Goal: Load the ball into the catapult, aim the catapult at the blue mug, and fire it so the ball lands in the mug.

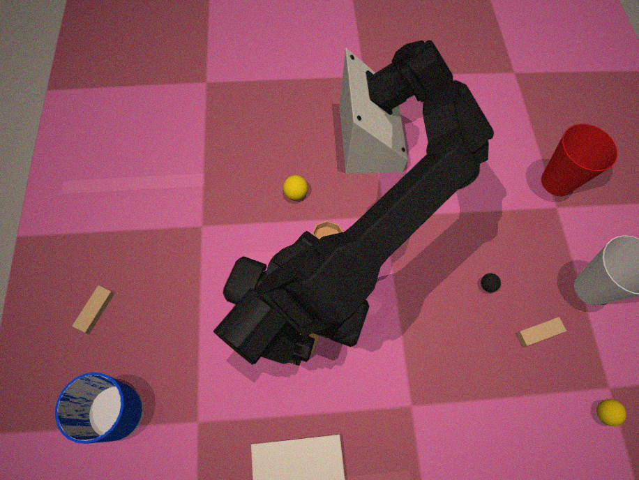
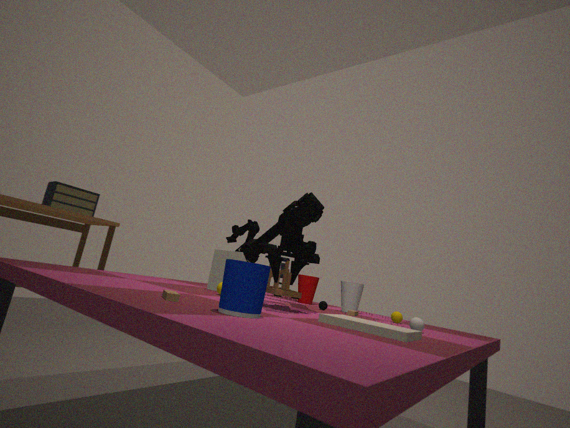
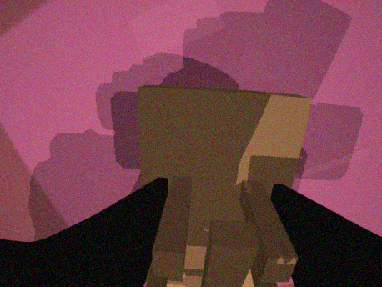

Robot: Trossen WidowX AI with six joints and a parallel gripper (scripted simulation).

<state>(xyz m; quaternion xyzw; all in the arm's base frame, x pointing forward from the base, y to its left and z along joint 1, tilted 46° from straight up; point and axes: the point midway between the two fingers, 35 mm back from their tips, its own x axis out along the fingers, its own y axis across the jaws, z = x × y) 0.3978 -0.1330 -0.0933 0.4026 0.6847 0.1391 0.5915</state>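
Standing on pink checkered tabletop (image 1: 304, 402) (image 2: 257, 336) (image 3: 62, 83), blue mug (image 1: 129, 408) (image 2: 244, 287), pale walls (image 2: 414, 184)

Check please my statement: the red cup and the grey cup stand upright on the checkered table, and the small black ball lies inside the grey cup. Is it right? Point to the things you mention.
Not fully. The small black ball (image 1: 490, 282) (image 2: 323, 305) lies on the table outside the grey cup (image 1: 605, 278) (image 2: 351, 297), as the top view shows. The rest holds: both cups, red (image 1: 570, 164) (image 2: 307, 289) and grey, stand upright on the checkered table.
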